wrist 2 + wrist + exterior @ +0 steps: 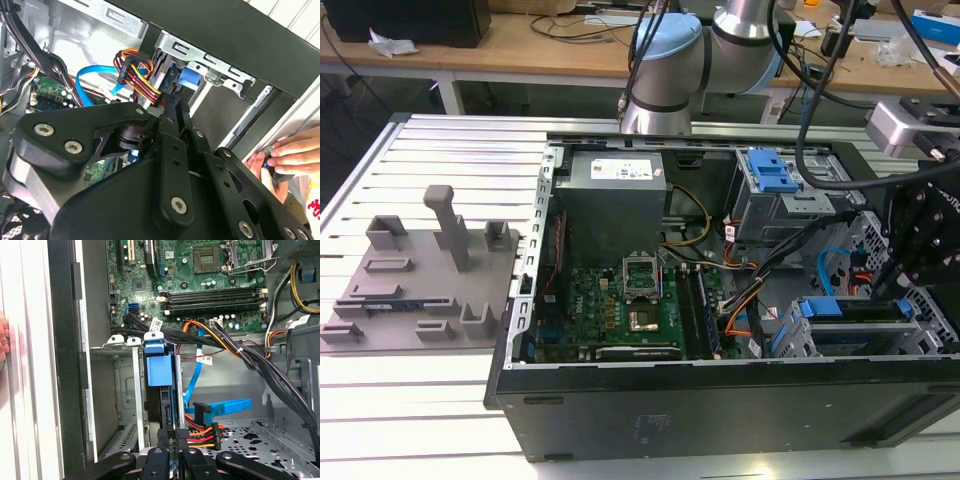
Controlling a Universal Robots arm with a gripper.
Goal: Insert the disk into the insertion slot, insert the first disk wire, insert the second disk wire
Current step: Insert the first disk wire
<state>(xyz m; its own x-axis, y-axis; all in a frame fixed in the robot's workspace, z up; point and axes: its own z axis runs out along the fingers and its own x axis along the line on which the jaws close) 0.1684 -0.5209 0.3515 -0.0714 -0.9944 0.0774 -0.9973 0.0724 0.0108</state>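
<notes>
The gripper's (175,434) jaws are drawn together, with nothing seen between them. In the first wrist view their tips sit at the open end of the insertion slot (135,390), a grey sheet-metal cage. They are in line with the exposed end of the disk (158,367) and just short of it.

The disk stands on edge inside the insertion slot, between the cage's upright rails. Its bright blue carrier tab is at the end of the slot farthest from the jaws.

The dark plug of the first disk wire (202,432), a bundle of orange, red, yellow and black leads, is just beside the jaw tips at the mouth of the slot. It is too hidden to tell whether it is seated in the disk.

The second disk wire (225,405), a flat light-blue cable, loops a little beyond that plug, on the side away from the slot and apart from the disk.

The green motherboard (200,270) lies past the slot's far end.

The black computer case wall (62,340) runs along the slot's outer side. In the second wrist view a person's hands are beyond that wall, clear of it.
</notes>
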